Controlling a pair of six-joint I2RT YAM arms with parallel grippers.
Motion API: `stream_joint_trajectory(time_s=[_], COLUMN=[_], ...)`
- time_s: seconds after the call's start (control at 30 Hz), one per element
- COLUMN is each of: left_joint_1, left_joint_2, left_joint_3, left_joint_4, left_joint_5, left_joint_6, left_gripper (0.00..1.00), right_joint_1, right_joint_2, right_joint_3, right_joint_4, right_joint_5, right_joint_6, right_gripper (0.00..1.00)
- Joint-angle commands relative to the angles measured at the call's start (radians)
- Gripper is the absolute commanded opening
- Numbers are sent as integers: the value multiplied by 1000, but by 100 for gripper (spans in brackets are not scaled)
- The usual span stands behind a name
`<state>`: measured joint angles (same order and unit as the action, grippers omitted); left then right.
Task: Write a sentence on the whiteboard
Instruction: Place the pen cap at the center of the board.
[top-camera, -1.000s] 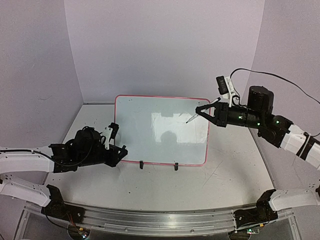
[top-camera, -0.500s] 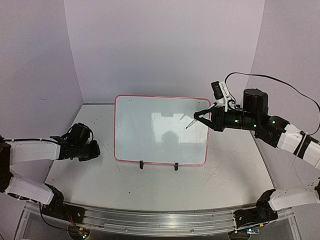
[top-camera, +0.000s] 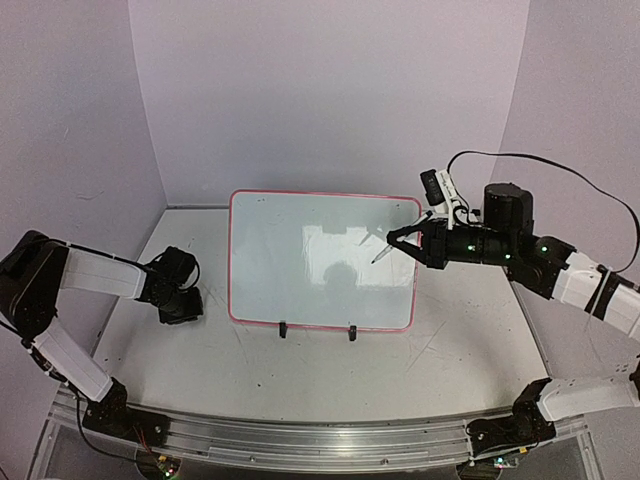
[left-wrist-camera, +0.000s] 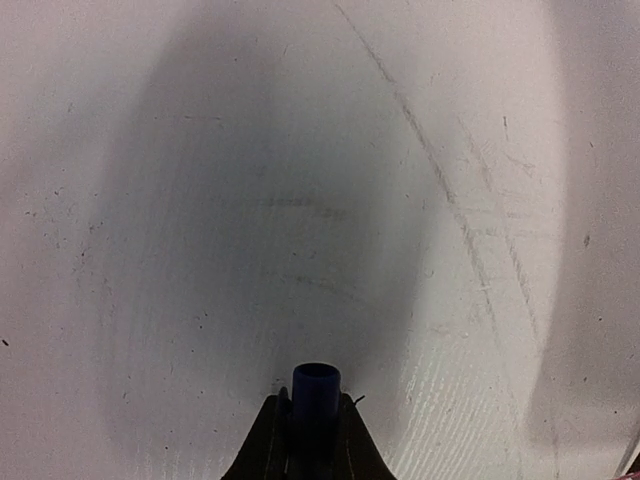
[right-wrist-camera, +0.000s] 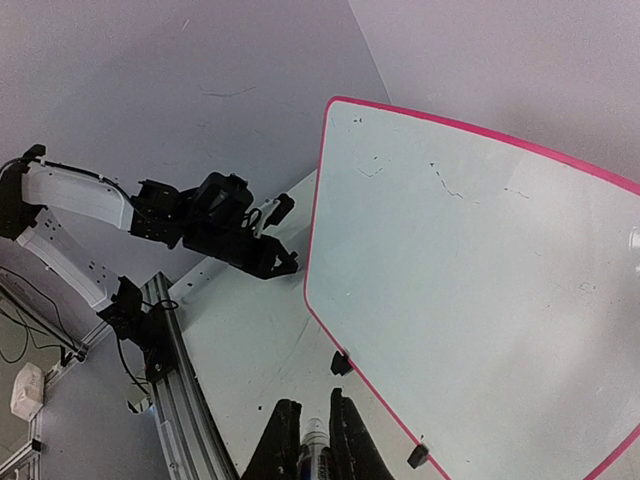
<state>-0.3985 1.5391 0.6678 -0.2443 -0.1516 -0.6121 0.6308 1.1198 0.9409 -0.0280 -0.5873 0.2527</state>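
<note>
Marker (top-camera: 380, 254) is pointing at the whiteboard (top-camera: 300, 270), clenched in the right gripper (top-camera: 398, 240). Left gripper (left-wrist-camera: 316, 425) is pinching a blue cap (left-wrist-camera: 316, 385).

High rear overview, right wrist close — whiteboard (top-camera: 320, 260) shared

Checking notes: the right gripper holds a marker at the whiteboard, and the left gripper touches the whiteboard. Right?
No: the top view shows the left gripper off the whiteboard, over the table left of it. The right gripper does hold the marker.
</note>
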Motion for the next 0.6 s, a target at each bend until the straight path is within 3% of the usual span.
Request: stream_joint_trajectory(time_s=[0.0,0.13,0.43,0.57], left_joint_1=[6,6,4,3], left_joint_2=[24,16,37,-1], left_joint_3=[27,35,55,68], left_joint_4=[-60,-91,-125,-130], left_joint_5=[-57,-63,-74,-60], left_joint_6=[32,17,23,33], left_gripper=[15,26,25,31], right_joint_1=[0,-1,-1,-1], right_joint_2=[-19,-15,-15,-19], right_joint_3=[-9,-15,-19,-28], right_joint_4=[64,80,91,91], right_joint_5=[-3,-5,-16,-11], right_joint_6=[7,12,17,17], right_gripper=[0,0,0,0])
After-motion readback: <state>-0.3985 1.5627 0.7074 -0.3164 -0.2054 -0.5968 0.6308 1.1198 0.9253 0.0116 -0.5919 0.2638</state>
